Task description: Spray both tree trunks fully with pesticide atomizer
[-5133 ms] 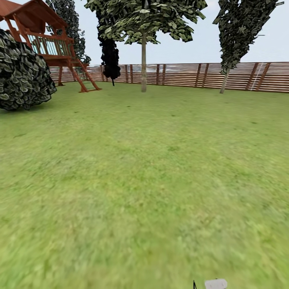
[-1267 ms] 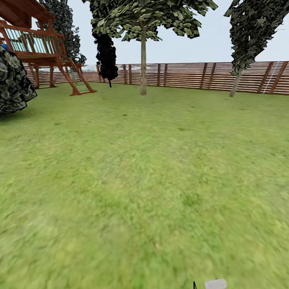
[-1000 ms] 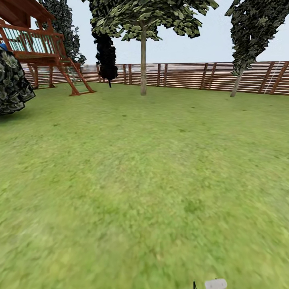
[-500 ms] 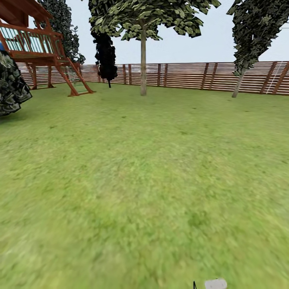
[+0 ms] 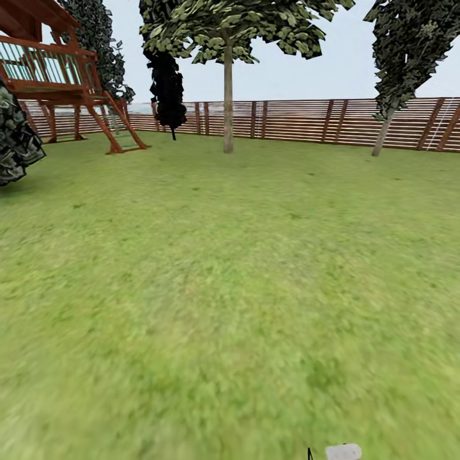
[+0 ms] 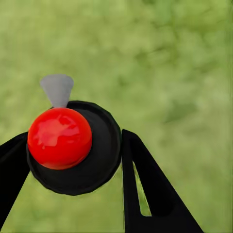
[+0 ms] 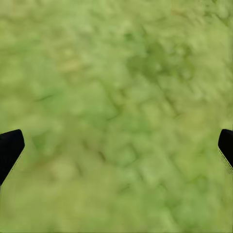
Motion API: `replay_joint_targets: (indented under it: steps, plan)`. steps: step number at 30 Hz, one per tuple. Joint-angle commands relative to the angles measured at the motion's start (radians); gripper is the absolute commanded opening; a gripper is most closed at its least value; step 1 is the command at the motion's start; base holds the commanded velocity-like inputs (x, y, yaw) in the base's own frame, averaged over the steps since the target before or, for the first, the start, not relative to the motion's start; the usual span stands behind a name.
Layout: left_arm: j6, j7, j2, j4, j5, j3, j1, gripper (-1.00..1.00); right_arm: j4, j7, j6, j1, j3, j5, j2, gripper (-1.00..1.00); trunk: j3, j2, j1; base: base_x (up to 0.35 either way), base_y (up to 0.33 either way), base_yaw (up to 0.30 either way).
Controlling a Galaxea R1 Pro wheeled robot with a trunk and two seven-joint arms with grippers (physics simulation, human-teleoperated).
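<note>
The pesticide atomizer (image 6: 73, 150), a dark round bottle with a red dome and a grey nozzle, sits between the black fingers (image 6: 145, 194) of my left gripper (image 6: 75, 141), which is shut on it above blurred grass. My right gripper (image 7: 116, 145) is open, with only the floor (image 7: 116, 97) between its far-apart fingertips. Across the lawn stand two trees: one with a straight pale trunk (image 5: 228, 96) at the middle and one with a leaning trunk (image 5: 382, 135) at the far right, both near the fence.
A brown slatted fence (image 5: 300, 120) closes the far side. A red wooden playset (image 5: 70, 83) and a dark bush (image 5: 14, 144) stand at the left, with a black-leaved tree (image 5: 168, 83) behind. Open grass (image 5: 230, 287) stretches ahead. A small pale part (image 5: 344, 452) shows at the bottom edge.
The whole head view has shifted: the bush and playset have slid left and the trees look slightly nearer, so the camera has moved forward. The pale part at the bottom edge has stayed put.
</note>
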Motion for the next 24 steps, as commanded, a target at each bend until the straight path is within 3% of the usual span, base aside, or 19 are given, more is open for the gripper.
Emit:
replay_joint_targets:
  steps: [1,24]
  plan:
    - [0.0,0.0,0.0,0.0,0.0,0.0,0.0,-1.0,0.0,0.0,0.0,0.0,0.0,0.0,0.0,1.0,0.0,0.0,0.0,0.338,0.0,0.0]
    - [0.0,0.001,0.003,0.0,0.0,0.0,0.0,-1.0,0.0,0.0,0.0,0.0,0.0,0.0,0.0,1.0,0.0,0.0,0.0,0.338,0.0,0.0]
